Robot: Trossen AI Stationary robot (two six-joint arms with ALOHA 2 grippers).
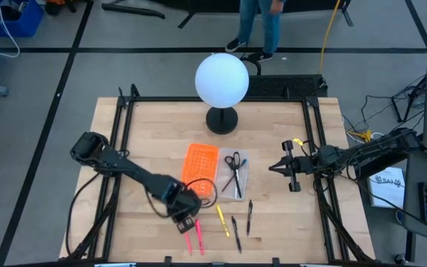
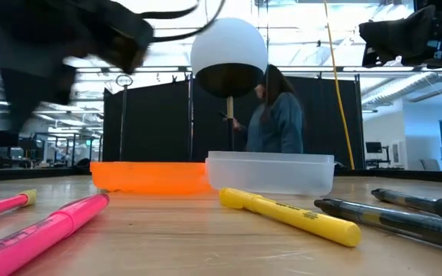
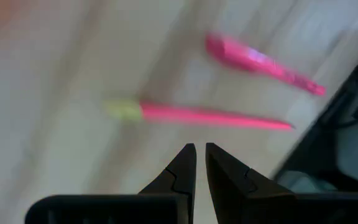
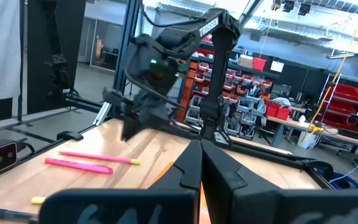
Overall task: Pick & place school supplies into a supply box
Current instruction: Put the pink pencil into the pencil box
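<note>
We found the two pink pens (image 3: 216,115) lying on the counter (image 1: 154,133) just ahead of the left fingers (image 3: 199,163), nearly together and empty, long axes crosswise to them; the right fingers (image 4: 199,163), together, hung well apart near the supply box (image 1: 237,176).

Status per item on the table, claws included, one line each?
Left claw: slightly open, empty, above the pink pens.
Right claw: shut, empty, off to the table's right side.
Supply box: holds the scissors and a pen.
Two pink pens: on the table, outside the box.
Yellow pen: on the table.
Two black pens: on the table.
Orange perforated tray: empty.
</note>
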